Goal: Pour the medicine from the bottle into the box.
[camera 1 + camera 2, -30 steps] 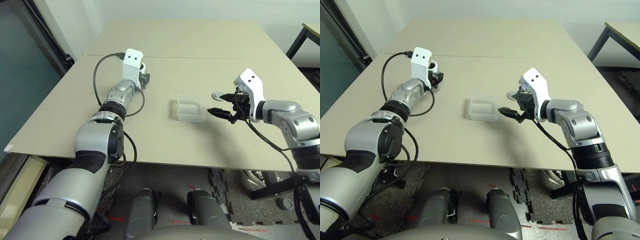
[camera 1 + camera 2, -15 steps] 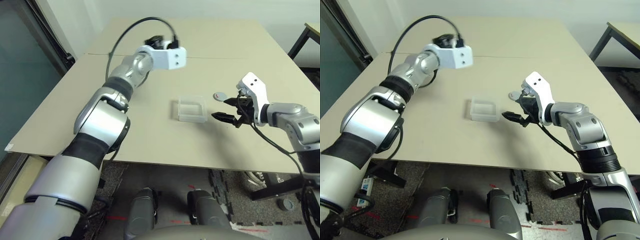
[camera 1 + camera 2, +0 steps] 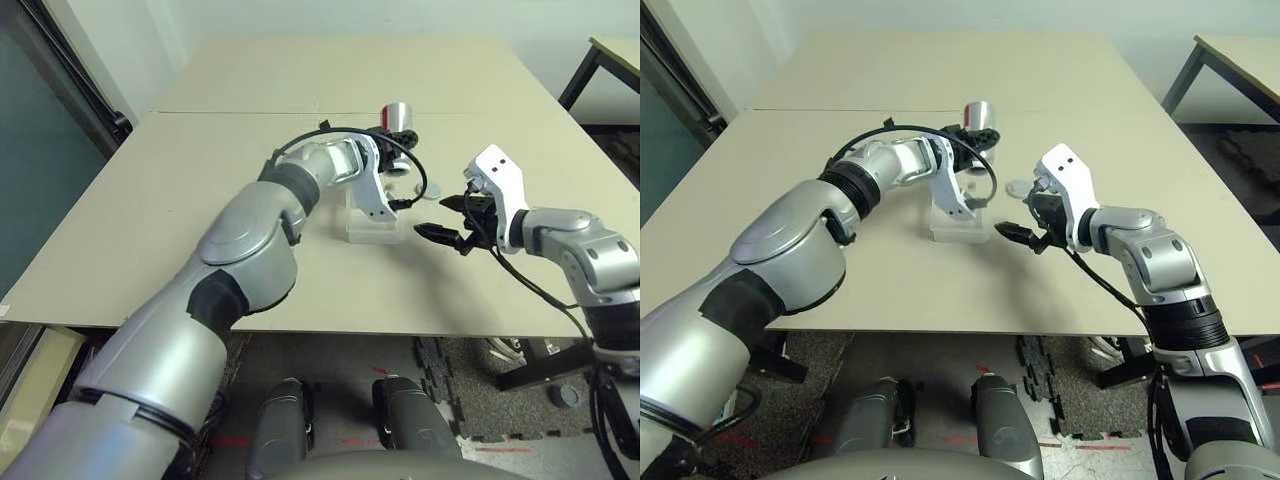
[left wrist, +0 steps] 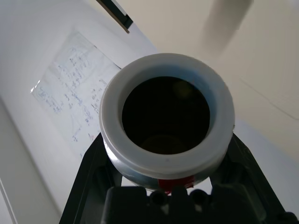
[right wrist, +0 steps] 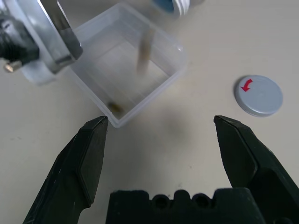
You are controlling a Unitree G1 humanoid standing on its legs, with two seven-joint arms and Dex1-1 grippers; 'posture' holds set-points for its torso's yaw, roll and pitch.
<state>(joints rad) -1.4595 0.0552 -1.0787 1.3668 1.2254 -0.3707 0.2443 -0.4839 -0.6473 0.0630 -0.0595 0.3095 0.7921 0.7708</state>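
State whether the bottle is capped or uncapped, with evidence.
Uncapped: its mouth shows open, and a grey cap lies on the table.

Bare table (image 3: 250, 285) lies open in front of the box (image 5: 126, 70) and between the spread fingers (image 5: 91, 161) of the right hand (image 5: 161, 140), while the left hand (image 3: 975, 140) and bottle (image 3: 979, 120) block the way down from above the box's far side.
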